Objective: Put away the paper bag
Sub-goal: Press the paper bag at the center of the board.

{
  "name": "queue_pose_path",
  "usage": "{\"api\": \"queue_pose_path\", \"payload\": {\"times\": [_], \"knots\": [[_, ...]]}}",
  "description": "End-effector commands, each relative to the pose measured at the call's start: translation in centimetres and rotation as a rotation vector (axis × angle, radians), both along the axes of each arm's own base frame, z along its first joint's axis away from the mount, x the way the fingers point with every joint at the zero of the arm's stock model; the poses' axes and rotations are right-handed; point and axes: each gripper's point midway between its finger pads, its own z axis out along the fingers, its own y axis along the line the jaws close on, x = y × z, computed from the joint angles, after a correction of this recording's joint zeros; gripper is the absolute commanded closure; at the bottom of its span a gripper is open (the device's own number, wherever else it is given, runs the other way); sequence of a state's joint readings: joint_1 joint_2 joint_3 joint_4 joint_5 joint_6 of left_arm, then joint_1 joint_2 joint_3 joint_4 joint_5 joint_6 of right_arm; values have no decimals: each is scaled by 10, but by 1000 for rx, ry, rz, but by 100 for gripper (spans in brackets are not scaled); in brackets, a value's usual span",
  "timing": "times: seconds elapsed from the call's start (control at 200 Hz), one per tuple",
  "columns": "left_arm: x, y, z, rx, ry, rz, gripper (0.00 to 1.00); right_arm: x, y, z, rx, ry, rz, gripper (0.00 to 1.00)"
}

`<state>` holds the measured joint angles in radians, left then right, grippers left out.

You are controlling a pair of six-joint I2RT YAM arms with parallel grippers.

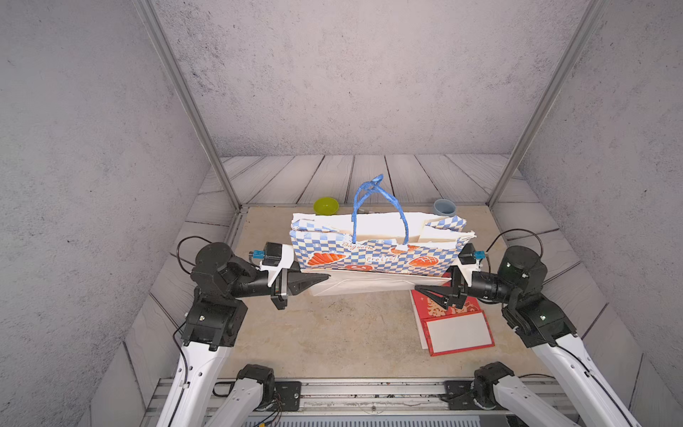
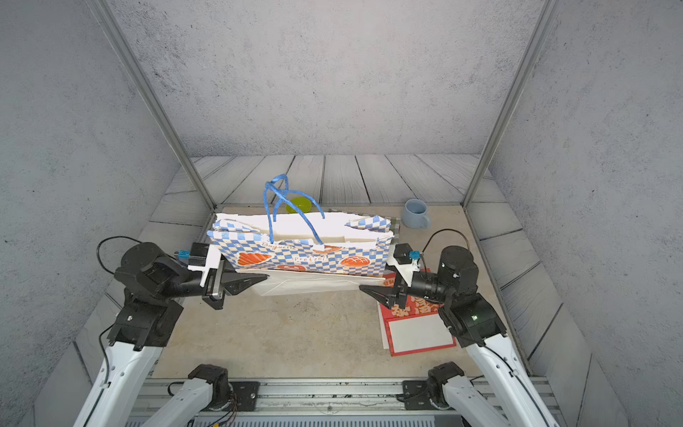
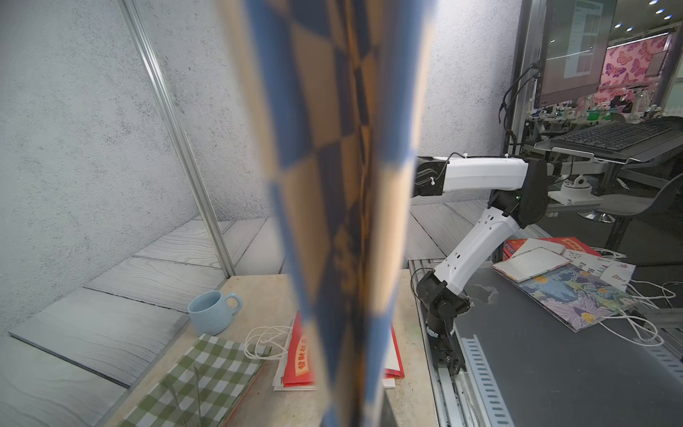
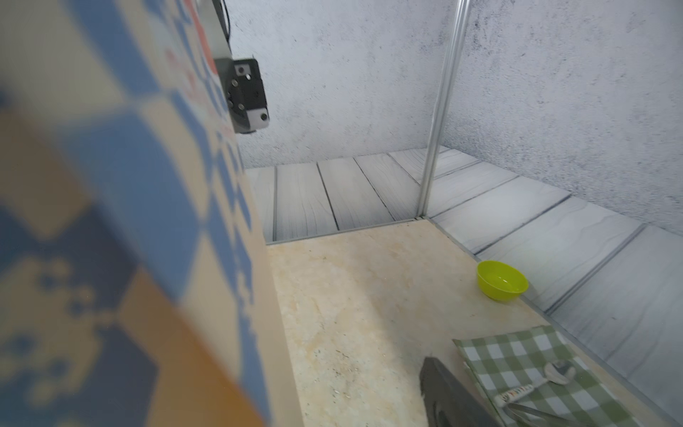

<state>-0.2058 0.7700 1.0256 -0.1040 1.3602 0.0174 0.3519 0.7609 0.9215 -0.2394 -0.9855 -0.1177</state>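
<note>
**A:** Is the bag [image 1: 373,255] put away yet?

**B:** Nope. My left pincer [image 1: 325,278] is pinching its left edge, and it's upright between both. My right pincer [image 1: 421,291] is spread by the right corner. Flattening step, I reckon. Next, right must clamp.

The blue-and-white checked paper bag [image 1: 373,257], printed with orange breads, stood upright at the centre of both top views. Its mouth gaped open, showing a white inside, and its top corners were crumpled inward. Its blue twisted cord handles [image 1: 374,185] rose above the rim, leaning together.
</note>
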Motion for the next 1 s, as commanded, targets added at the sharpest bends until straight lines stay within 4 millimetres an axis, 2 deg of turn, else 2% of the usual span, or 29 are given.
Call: {"api": "queue_pose_path", "payload": {"times": [0.0, 0.235, 0.535, 0.621, 0.716, 0.756, 0.796, 0.856, 0.916, 0.966, 0.996], "knots": [[-8, -1, 7, -4, -13, -39, 100, -20, 3, 22, 44, -38, 116, 38], [-6, -2, 6, -1, 4, -48, 100, -25, 4, 32, 53, -67, 146, 68], [1, -4, 1, 4, 28, -40, 100, -26, 4, 38, 65, -88, 153, 100], [3, -4, -4, 8, 50, -38, 100, -26, 3, 44, 74, -98, 145, 100], [2, -4, -5, 9, 53, -37, 100, -24, 2, 50, 79, -105, 118, 67], [3, -4, -5, 8, 52, -36, 100, -26, 2, 53, 82, -111, 123, 60], [2, -4, -5, 9, 52, -37, 100, -26, 2, 57, 84, -118, 127, 58], [3, -4, -5, 8, 53, -36, 100, -27, 2, 62, 87, -126, 134, 58], [3, -4, -6, 9, 54, -37, 100, -27, 3, 67, 98, -134, 142, 67], [3, -4, -6, 9, 54, -38, 100, -27, 3, 71, 109, -137, 145, 80], [3, -4, -6, 9, 57, -36, 100, -26, 3, 73, 116, -138, 142, 92]]}}
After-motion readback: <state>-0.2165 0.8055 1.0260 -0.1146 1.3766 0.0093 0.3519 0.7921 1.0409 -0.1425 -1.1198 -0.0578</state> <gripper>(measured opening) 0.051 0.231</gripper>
